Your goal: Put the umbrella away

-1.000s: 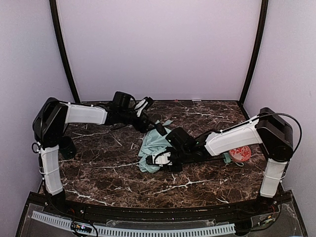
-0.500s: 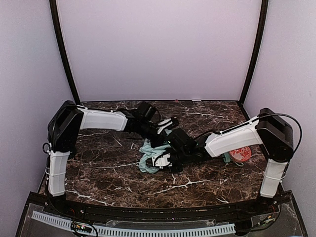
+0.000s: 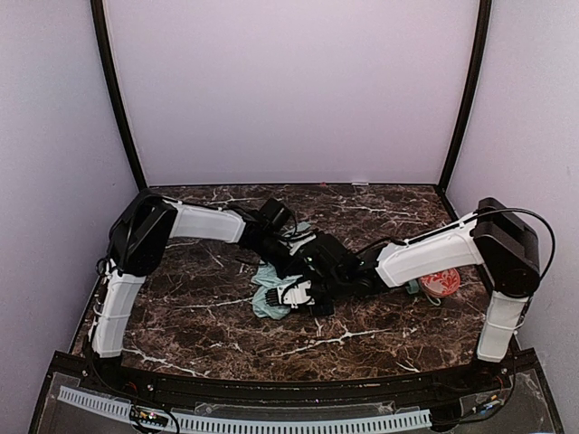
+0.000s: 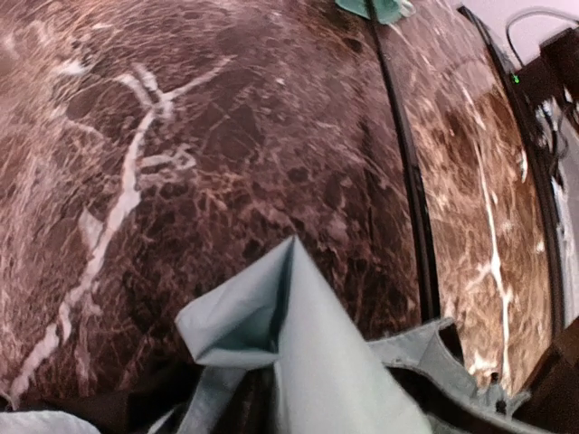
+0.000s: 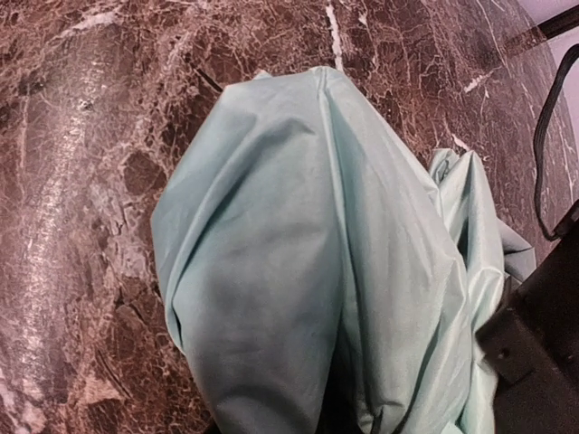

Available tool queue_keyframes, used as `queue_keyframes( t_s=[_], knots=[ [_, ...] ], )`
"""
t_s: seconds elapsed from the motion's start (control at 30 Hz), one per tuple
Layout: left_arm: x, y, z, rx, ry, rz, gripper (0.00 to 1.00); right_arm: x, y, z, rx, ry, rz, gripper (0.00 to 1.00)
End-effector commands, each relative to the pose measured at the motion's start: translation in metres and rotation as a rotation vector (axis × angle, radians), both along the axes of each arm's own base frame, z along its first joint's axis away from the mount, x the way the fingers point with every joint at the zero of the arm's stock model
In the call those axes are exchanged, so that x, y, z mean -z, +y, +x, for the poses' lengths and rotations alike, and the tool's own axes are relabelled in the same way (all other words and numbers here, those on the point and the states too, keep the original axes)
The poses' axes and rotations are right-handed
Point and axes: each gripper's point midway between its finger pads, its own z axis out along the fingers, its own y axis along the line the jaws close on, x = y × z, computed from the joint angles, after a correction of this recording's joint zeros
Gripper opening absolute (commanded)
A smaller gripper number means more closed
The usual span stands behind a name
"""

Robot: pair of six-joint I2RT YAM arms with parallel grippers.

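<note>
Mint-green fabric of the umbrella (image 3: 268,303) lies bunched at the middle of the marble table (image 3: 181,307) in the top view. The change is on the left. The left arm reached toward the back of the table a second ago and has since swung in. The left gripper (image 3: 291,242) now sits at the far edge of the canopy, close against the right arm's wrist. The right gripper (image 3: 294,292) has barely shifted and looks closed on the near end of the bundle. The flat, round red-and-white thing (image 3: 443,281) lies well apart at the table's right side. In the left wrist view a peak of the umbrella's cloth (image 4: 298,353) rises from the bottom edge. No fingers show there, so I cannot tell whether these jaws have closed on it. A thin black shaft (image 4: 404,172) runs off across the marble to a mint scrap at the top edge (probably the handle). In the right wrist view the canopy (image 5: 308,271) bulges out from the lower edge and hides the fingers. With both arms now at the umbrella, gathering the loose canopy looks ready to begin, but it is still crumpled and far from put away.
</note>
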Motion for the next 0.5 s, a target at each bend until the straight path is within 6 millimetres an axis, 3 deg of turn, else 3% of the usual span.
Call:
queue_keyframes(
  t_s=[0.0,0.13,0.27,0.3,0.37,0.47],
  knots=[
    [0.004,0.034,-0.004,-0.079,0.085,0.083,0.51,0.01,-0.019,-0.02,0.049,0.168,-0.052,0.14],
    [-0.068,0.039,0.045,-0.19,-0.098,-0.044,0.71,0.023,-0.029,-0.032,0.085,0.319,-0.097,0.13],
    [-0.11,0.081,0.091,-0.362,-0.203,-0.101,0.93,0.036,-0.04,-0.039,0.13,0.4,-0.133,0.12],
    [-0.117,0.092,0.097,-0.395,-0.23,-0.111,0.98,0.039,-0.043,-0.04,0.139,0.415,-0.14,0.12],
    [-0.13,0.113,0.101,-0.45,-0.3,-0.118,0.99,0.043,-0.046,-0.041,0.156,0.443,-0.154,0.12],
    [-0.154,0.136,0.09,-0.492,-0.445,-0.146,0.99,0.048,-0.047,-0.042,0.176,0.497,-0.175,0.11]
  ],
)
